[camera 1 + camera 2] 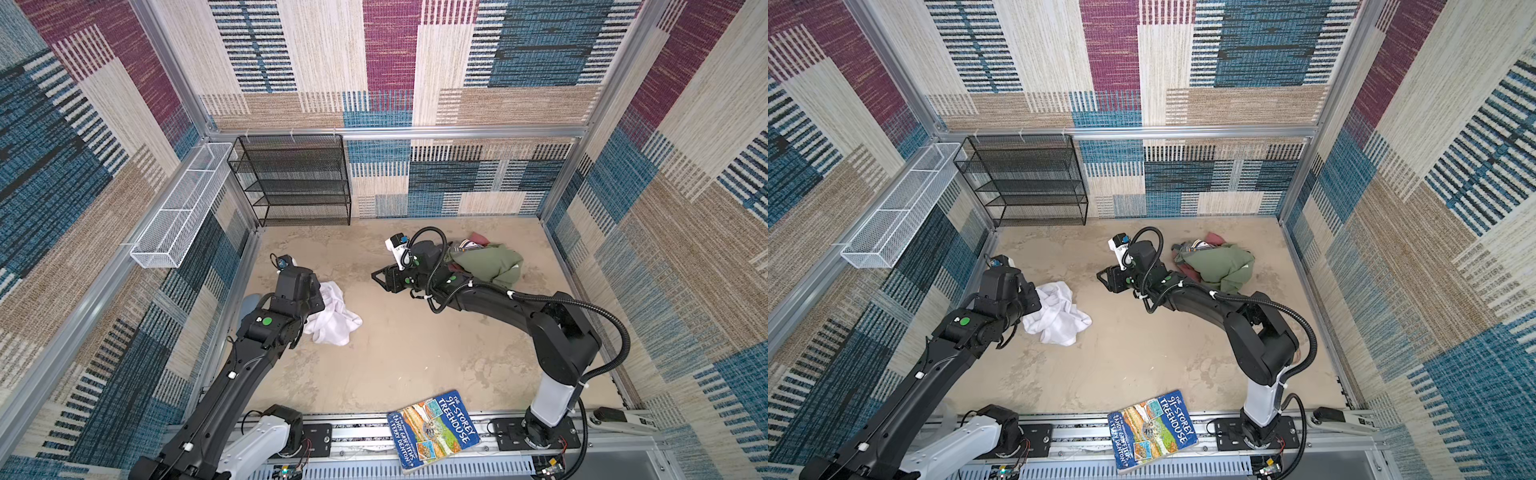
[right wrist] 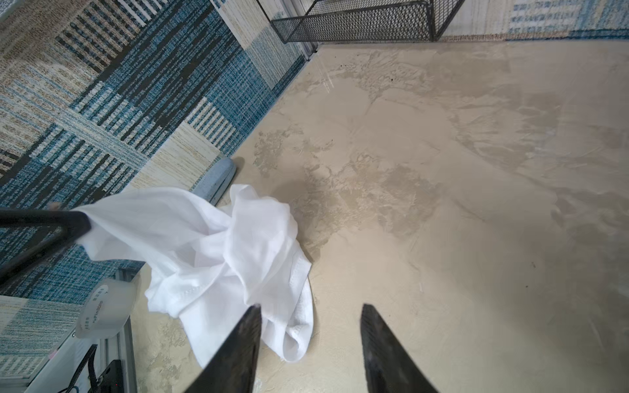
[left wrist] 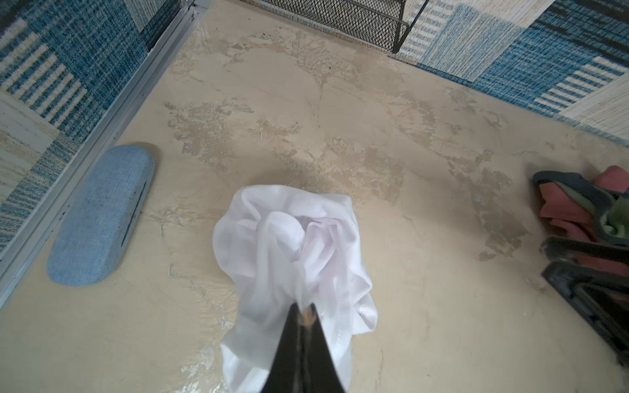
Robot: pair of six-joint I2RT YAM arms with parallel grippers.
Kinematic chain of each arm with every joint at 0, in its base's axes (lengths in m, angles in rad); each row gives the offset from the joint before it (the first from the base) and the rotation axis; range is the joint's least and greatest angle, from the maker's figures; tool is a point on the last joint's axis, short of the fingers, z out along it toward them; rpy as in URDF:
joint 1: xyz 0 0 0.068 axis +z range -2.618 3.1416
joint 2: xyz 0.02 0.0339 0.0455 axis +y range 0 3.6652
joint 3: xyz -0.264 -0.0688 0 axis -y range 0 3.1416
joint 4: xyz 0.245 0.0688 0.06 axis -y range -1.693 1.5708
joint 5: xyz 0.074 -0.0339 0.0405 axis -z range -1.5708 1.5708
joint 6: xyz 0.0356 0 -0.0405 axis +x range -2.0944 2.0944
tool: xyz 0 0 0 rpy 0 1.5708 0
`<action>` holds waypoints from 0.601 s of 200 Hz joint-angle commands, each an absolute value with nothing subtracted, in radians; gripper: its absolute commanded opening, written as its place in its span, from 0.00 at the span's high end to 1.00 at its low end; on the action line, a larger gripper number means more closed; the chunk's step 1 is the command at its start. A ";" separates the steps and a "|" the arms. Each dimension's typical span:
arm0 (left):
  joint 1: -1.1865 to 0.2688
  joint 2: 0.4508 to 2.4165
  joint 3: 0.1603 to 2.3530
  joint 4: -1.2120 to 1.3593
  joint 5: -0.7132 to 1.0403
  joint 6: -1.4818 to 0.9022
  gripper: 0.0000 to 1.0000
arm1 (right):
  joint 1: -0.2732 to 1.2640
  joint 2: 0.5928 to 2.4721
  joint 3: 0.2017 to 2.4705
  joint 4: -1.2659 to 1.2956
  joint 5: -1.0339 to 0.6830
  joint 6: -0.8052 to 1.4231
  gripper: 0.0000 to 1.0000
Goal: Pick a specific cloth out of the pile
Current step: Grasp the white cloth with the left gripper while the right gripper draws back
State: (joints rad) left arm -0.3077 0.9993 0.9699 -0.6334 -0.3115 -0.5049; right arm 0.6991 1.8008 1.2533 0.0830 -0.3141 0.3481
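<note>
The white cloth (image 1: 334,322) (image 1: 1059,318) lies crumpled on the beige floor at the left, apart from the pile. My left gripper (image 1: 321,298) (image 3: 306,308) is shut on one edge of it, and the fabric (image 3: 292,238) bunches in front of the black fingertips. In the right wrist view the cloth (image 2: 211,245) stretches from those fingertips (image 2: 80,219) down to the floor. The pile (image 1: 488,259) (image 1: 1219,266) of olive green, dusty red and striped garments sits at the back right. My right gripper (image 1: 380,282) (image 2: 310,308) is open and empty, left of the pile, pointing toward the cloth.
A light blue fabric case (image 3: 102,217) (image 1: 249,305) lies by the left wall. A black mesh shelf (image 1: 299,183) stands at the back, with a white wire basket (image 1: 178,208) on the left wall. A book (image 1: 432,432) rests on the front rail.
</note>
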 commanded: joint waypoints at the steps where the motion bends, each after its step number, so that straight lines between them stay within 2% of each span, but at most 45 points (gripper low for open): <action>1: -0.306 1.026 1.011 -0.614 -0.326 -0.446 1.00 | 0.699 1.790 1.252 0.120 -0.315 0.357 0.50; 120: -0.293 1.373 1.185 -0.403 -0.271 -0.367 1.00 | 0.698 1.737 1.220 0.103 -0.275 0.349 0.50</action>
State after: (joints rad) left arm -0.2966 1.3163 1.1679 -0.4828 -0.3065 -0.3923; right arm 0.6979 1.7500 1.2251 0.0853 -0.3023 0.3538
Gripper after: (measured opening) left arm 0.056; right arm 0.504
